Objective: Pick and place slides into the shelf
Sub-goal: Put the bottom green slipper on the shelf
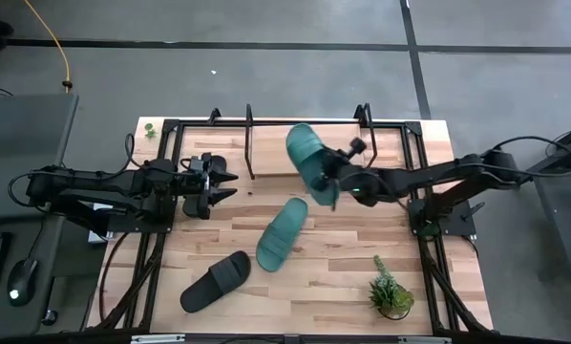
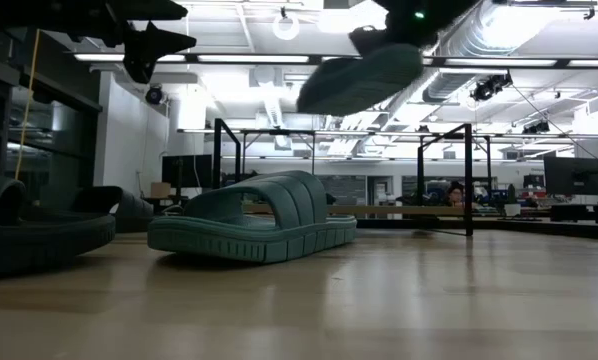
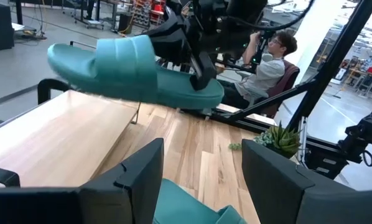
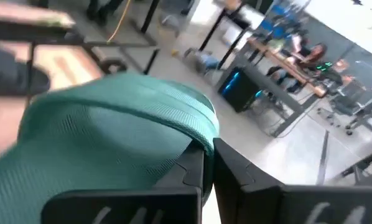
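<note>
Clenched on a teal-green ribbed slide sandal (image 1: 308,159), right claw (image 1: 334,179) hangs over the light wooden shelf board (image 1: 271,151), sandal lengthwise toward its far edge; left claw (image 1: 221,184) idles released.

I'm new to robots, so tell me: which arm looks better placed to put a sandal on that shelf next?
The right gripper: it grips a teal slide in the air above the shelf. The left gripper is open and empty.
</note>
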